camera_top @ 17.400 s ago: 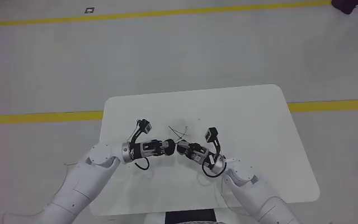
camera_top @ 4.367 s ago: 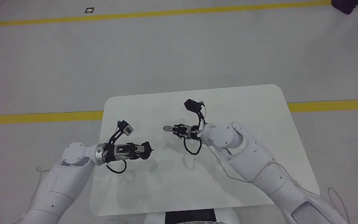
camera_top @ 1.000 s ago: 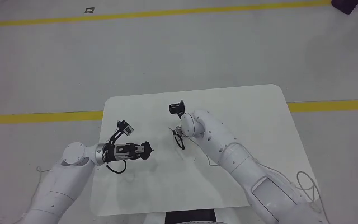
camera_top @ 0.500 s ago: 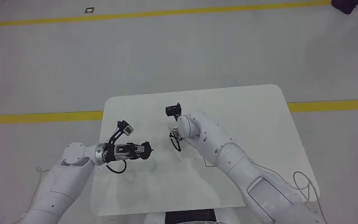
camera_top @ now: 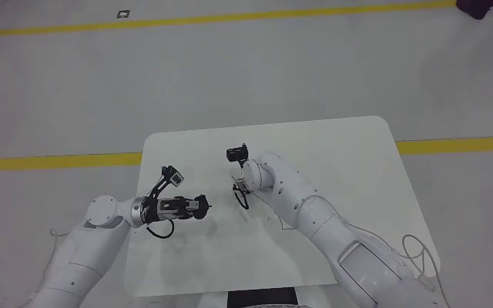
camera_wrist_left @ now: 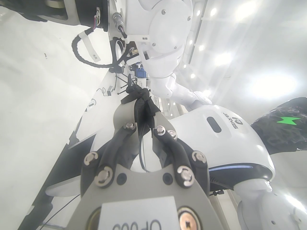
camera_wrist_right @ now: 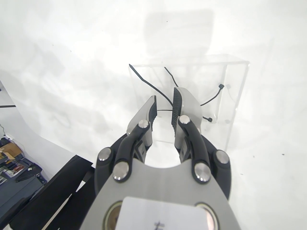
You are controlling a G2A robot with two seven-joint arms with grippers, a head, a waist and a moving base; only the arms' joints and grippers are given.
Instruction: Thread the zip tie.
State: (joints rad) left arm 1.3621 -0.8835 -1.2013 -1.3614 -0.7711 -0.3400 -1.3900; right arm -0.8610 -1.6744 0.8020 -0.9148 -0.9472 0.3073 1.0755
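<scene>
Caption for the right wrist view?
Right hand, open, above a clear box holding black zip ties on the white table.

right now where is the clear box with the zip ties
In the right wrist view the clear box sits on the white table straight ahead of the open right gripper, with black zip ties lying inside it.

The right arm (camera_top: 293, 192) lay bent across the middle of the table (camera_top: 362, 154), barring the way from the near right edge to the centre. Its right gripper (camera_wrist_right: 165, 96), jaws apart, hung over a clear box (camera_wrist_right: 236, 89) whose upright walls ringed the loose zip ties (camera_wrist_right: 153, 88). A strip of bare tabletop separated it from the left gripper (camera_top: 205, 205), clamped on a thin zip tie (camera_wrist_left: 141, 149). Open tabletop stretched along the far and right sides.
</scene>
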